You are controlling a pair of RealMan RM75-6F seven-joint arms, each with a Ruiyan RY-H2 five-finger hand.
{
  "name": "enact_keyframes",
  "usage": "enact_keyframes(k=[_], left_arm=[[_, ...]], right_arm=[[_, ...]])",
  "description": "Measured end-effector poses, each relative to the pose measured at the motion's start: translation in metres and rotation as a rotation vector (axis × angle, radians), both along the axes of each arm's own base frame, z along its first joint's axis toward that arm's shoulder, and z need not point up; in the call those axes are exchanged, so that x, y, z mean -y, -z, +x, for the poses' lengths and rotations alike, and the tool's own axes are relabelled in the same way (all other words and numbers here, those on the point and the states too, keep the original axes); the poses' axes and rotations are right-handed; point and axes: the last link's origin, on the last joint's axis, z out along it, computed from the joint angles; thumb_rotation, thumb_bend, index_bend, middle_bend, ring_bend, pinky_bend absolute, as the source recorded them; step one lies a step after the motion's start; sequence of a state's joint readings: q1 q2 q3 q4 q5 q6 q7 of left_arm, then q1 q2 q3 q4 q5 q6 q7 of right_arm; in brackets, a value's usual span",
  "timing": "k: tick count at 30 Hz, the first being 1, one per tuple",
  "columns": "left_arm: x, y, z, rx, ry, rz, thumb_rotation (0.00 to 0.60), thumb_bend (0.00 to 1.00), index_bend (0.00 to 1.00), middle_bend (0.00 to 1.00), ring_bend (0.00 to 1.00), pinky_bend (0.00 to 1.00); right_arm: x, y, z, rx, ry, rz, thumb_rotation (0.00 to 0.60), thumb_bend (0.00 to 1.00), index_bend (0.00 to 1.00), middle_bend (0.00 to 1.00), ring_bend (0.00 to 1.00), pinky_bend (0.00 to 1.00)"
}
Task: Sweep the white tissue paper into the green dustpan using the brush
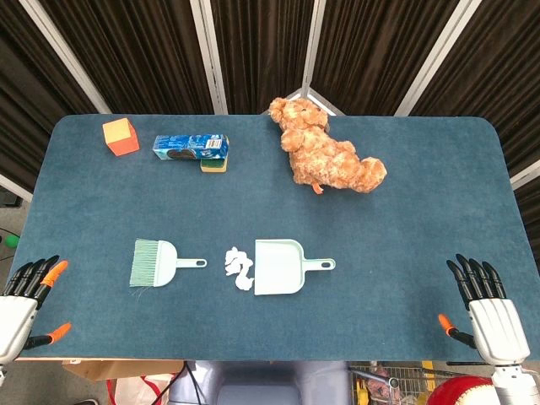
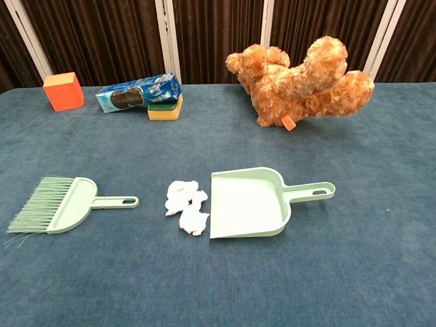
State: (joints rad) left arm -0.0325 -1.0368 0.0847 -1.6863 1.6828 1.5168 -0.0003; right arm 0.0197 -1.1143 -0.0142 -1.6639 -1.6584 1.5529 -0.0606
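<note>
White tissue paper [image 1: 238,267] [image 2: 186,206] lies crumpled on the blue table, just left of the open mouth of the green dustpan [image 1: 280,267] [image 2: 248,201], whose handle points right. The green brush [image 1: 156,262] [image 2: 61,204] lies flat further left, bristles pointing left and handle toward the tissue. My left hand [image 1: 24,299] hovers at the table's near-left corner, fingers spread and holding nothing. My right hand [image 1: 489,312] is at the near-right corner, fingers also apart and empty. Neither hand shows in the chest view.
A brown plush bear [image 1: 327,153] [image 2: 303,82] lies at the back right of centre. An orange cube [image 1: 121,136] [image 2: 63,90], a blue snack packet [image 1: 191,146] [image 2: 138,92] and a yellow-green sponge [image 1: 214,164] [image 2: 165,109] sit at the back left.
</note>
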Motion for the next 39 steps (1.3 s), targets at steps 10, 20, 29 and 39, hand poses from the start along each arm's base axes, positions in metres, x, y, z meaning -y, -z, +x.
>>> enact_keyframes(k=[10,20,29,39], left_arm=[[0.000,-0.001,0.000,0.001,-0.004,-0.002,0.600,0.00,0.00,0.00,0.00,0.00],[0.000,0.000,-0.001,-0.004,-0.012,-0.010,0.600,0.00,0.00,0.00,0.00,0.00],[-0.001,0.000,0.000,-0.003,-0.012,-0.011,0.600,0.00,0.00,0.00,0.00,0.00],[-0.001,0.000,0.000,-0.011,-0.018,-0.016,0.600,0.00,0.00,0.00,0.00,0.00]], right_arm=[[-0.001,0.000,-0.001,-0.004,0.021,0.032,0.600,0.26,0.00,0.00,0.00,0.00],[0.003,0.001,0.002,-0.002,0.038,0.063,0.600,0.26,0.00,0.00,0.00,0.00],[0.043,0.011,0.017,0.000,0.012,0.053,0.600,0.26,0.05,0.55,0.54,0.65],[0.089,0.055,0.049,-0.034,0.015,0.136,0.600,0.34,0.33,0.83,0.82,0.86]])
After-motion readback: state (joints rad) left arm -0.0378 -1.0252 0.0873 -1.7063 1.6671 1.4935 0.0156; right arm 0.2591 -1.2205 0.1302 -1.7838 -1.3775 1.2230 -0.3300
